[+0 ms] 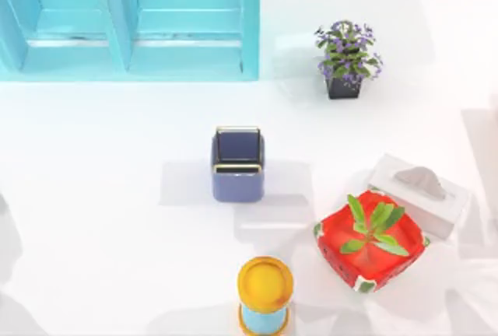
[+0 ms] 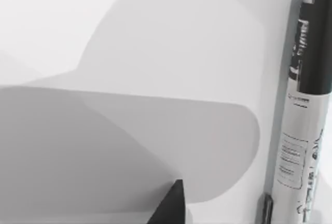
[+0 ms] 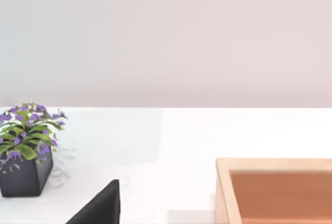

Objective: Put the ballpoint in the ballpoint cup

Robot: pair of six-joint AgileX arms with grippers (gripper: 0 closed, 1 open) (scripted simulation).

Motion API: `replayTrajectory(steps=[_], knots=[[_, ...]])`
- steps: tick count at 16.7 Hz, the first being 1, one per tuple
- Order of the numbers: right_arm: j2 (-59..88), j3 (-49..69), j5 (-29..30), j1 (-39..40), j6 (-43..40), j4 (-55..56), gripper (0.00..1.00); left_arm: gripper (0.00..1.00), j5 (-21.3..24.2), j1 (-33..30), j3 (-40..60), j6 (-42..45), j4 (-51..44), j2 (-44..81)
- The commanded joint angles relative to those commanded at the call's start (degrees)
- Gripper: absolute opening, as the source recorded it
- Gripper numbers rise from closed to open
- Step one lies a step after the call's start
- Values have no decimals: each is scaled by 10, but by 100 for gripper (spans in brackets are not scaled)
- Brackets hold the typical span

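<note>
close under the left wrist camera lies the ballpoint [image 2: 306,105], black barrel and pale grey band flat on the table, just beside a dark fingertip [image 2: 171,203] of the left gripper; whether that gripper is wide or narrow i cannot tell. pickup looks not yet done. next move calls for settling over the barrel and closing, then carrying it to the ballpoint cup [image 1: 237,165], upright at mid-table. right arm sits parked.

Blue cup [image 1: 237,173] upright mid-table, ballpoint [image 2: 306,105] apart

The ballpoint cup [image 1: 237,164] stands mid-table, the tissue box [image 1: 421,195] to its right.
</note>
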Motion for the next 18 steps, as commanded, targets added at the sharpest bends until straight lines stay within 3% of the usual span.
replayTrajectory(steps=[9,17,18], knots=[[0,0,0,0,0,0,100,2,0,0,0,0,0,0],[0,0,0,0,0,0,100,0,0,0,0,0,0,0],[0,0,0,0,0,0,100,0,-9,31,9,21,-57,-55]])
